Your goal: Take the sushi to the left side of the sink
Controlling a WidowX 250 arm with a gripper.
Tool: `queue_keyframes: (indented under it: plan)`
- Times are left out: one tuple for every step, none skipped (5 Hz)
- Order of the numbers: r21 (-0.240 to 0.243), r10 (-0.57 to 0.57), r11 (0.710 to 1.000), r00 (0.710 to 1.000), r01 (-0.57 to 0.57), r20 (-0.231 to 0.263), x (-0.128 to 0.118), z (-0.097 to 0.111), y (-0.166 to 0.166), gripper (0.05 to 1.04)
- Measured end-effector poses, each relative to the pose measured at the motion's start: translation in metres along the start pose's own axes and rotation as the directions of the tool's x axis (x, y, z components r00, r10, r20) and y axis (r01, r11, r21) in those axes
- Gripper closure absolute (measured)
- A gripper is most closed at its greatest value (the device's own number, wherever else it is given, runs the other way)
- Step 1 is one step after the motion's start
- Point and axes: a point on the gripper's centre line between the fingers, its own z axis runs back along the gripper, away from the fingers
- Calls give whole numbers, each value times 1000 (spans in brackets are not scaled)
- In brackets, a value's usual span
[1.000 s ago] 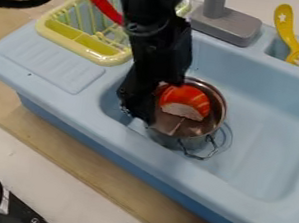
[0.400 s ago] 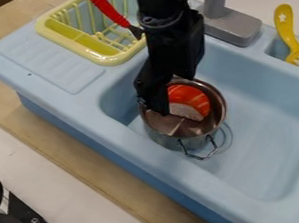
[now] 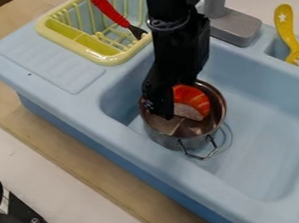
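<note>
Over the round metal pot [image 3: 184, 141], your gripper [image 3: 163, 107] hangs beside the sushi [image 3: 195, 99]; you cannot tell whether it is open or closed. Inside the pot, the sushi shows you a smooth, striped orange top and grainy white rice. Around them curves the blue plastic sink [image 3: 263, 145], edged by a slatted yellow rack [image 3: 107, 60] and a bristled brush [image 3: 288, 32].

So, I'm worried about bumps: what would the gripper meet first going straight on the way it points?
Probably the inside floor of the metal pot, beside the sushi; depth is unclear, so the gripper might brush the sushi first.
</note>
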Motion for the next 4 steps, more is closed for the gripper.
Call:
queue_keyframes:
  plan:
    - [-10, 4, 1000, 1000, -4, -6, 2, -2, -4, 88]
    - [-9, -8, 1000, 1000, 8, 2, 4, -4, -4, 88]
    - [-38, -4, 999, 1000, 4, 12, 5, -10, -4, 88]
    - [-50, -9, 999, 1000, 8, -11, 3, -15, -7, 88]
